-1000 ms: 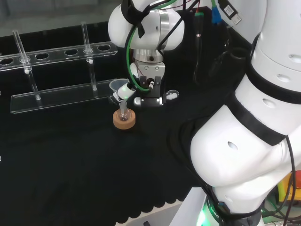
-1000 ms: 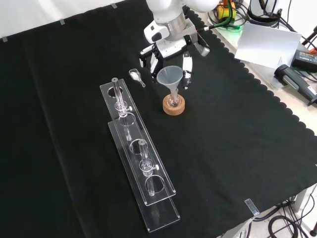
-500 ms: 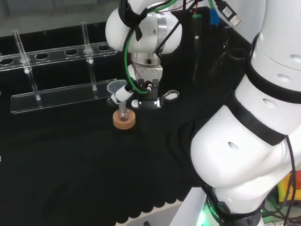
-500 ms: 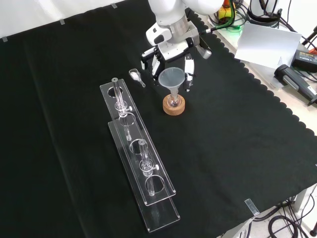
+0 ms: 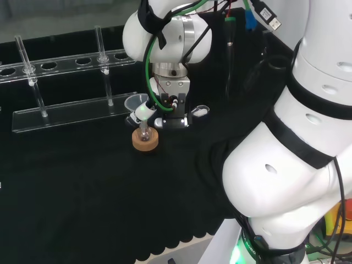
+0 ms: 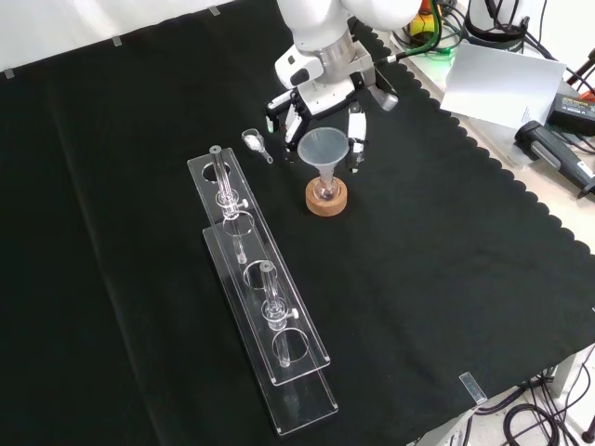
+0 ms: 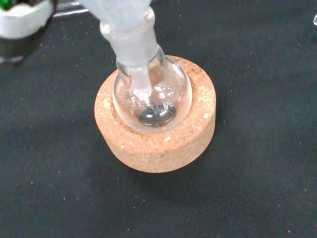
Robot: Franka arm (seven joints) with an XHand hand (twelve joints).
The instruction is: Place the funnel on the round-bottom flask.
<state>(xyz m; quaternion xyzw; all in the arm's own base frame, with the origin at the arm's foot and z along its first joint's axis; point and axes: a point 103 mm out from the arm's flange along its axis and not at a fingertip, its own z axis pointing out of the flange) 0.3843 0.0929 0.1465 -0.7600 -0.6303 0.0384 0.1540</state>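
Note:
A clear funnel (image 6: 323, 147) stands with its stem down the neck of a small round-bottom flask (image 6: 324, 190), which rests on a cork ring (image 6: 326, 205). The hand (image 6: 319, 93) hangs right above and behind the funnel, and its fingers (image 6: 355, 139) reach down on both sides of the cone and hold it. From the head view the funnel (image 5: 134, 102) sits beside a lit fingertip, above the flask (image 5: 144, 131) and cork ring (image 5: 145, 142). Up close, the funnel stem (image 7: 141, 84) reaches into the flask's bulb (image 7: 163, 94), above a dark speck at the bottom; the cork ring (image 7: 158, 146) surrounds it.
A long clear test-tube rack (image 6: 265, 297) with two tubes lies left of the flask in the front view. A small clear scoop (image 6: 253, 141) lies near the hand. Paper and cables (image 6: 507, 79) sit past the cloth's scalloped edge at the right.
The hand has come down a little with the funnel, and the funnel's stem now sits lower in the flask's neck. Flask and cork ring stayed put.

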